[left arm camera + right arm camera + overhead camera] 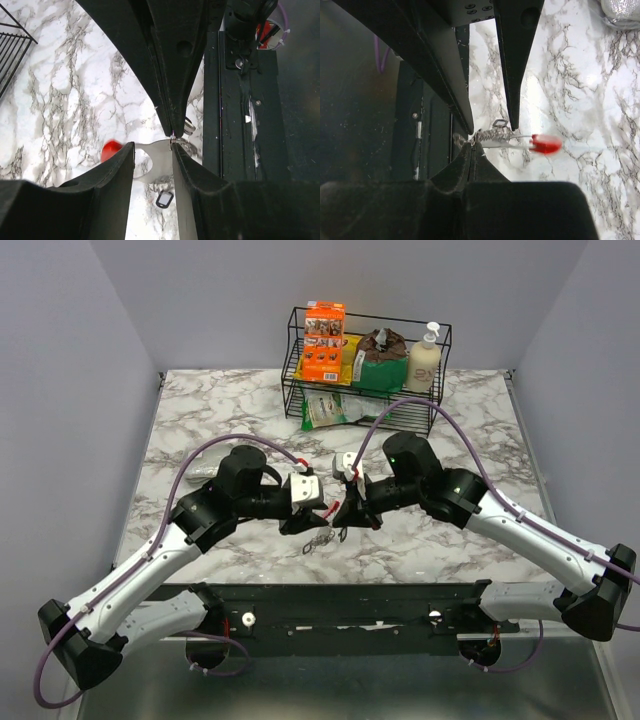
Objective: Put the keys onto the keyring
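My two grippers meet tip to tip above the marble table near its front edge. My right gripper [343, 518] [474, 146] is shut on the thin wire keyring [492, 134]. A silver key with a red cap [545, 144] [111, 149] sticks out sideways from it. My left gripper [303, 518] [152, 147] has its jaws apart. A flat silver key head [156, 159] spans the gap just beyond its tips. More silver keys [318, 540] dangle below the two grippers. A small dark fob [165, 199] hangs or lies underneath.
A black wire basket [300, 350] at the back holds an orange box [324, 340], a green bag and a soap bottle [425, 358]. A green pouch [335, 410] lies in front of it. The black base rail [330, 605] runs along the near edge. A silvery item [200, 472] lies at the left.
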Available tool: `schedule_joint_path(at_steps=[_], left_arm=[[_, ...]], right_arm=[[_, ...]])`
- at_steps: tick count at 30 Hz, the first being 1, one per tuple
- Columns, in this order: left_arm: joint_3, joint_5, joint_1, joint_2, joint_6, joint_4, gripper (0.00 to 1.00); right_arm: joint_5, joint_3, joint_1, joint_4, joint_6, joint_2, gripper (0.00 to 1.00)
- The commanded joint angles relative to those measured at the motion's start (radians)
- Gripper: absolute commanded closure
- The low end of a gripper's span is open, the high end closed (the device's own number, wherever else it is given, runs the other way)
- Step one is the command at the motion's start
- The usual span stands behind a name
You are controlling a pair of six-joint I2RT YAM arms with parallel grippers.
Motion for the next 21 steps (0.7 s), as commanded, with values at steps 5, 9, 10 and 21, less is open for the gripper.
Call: schedule_joint_path(at_steps=[5,9,10,21], left_arm=[[0.039,0.074,-0.004,0.019,0.032,-0.025,0.58],[0.037,0.095,-0.004,0.03,0.041,-0.028,0.61],[0.037,0.097,-0.004,0.038,0.041,-0.028,0.64],[0.048,0.118,-0.004,0.078,0.056,-0.028,0.9]], right_arm=[[-0.018,0.03,-0.002,-0.003,-0.019,-0.003,0.99],[-0.02,0.03,-0.002,0.0,-0.019,-0.003,0.99],[-0.02,0.029,-0.003,0.001,-0.017,-0.003,0.99],[-0.012,0.03,-0.003,0.003,-0.017,-0.004,0.99]])
